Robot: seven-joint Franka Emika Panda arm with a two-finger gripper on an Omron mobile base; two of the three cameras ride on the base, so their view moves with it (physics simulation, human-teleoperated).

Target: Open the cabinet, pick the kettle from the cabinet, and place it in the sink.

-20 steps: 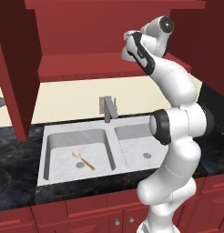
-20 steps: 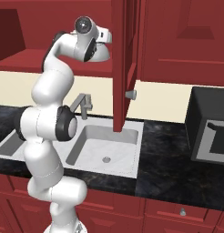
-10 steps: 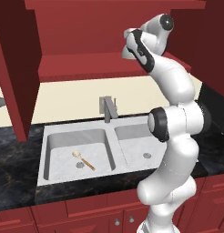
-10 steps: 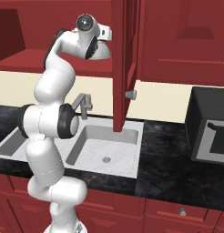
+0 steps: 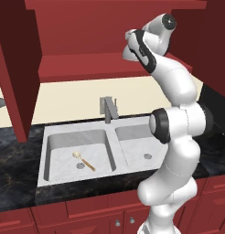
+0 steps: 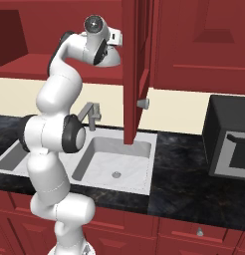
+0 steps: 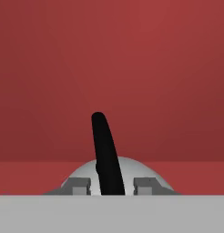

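A rendered home kitchen; a double-basin sink [image 5: 64, 137] with faucet [image 5: 108, 109] set in a dark marbled counter [image 5: 13, 164]; red cabinets [image 6: 204, 45]; a microwave [image 6: 229, 139].

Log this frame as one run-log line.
cabinet: open | gripper: fingers astride kettle handle on shelf, grip unconfirmed | sink: spoon inside, no kettle

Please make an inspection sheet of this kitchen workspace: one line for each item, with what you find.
Surface: dark marbled counter around the sink.
Job's things: cabinet stands open, doors swung out; kettle sits on its red shelf, black handle upright; sink has two basins.
Clutter: wooden-handled spoon in the left basin.
Grippers: gripper reaches into the cabinet, fingers on either side of the kettle handle; whether they grip it, cannot tell.
Cables: nothing seen.
Surroundings: faucet behind the sink; dark microwave on the counter; red lower units.
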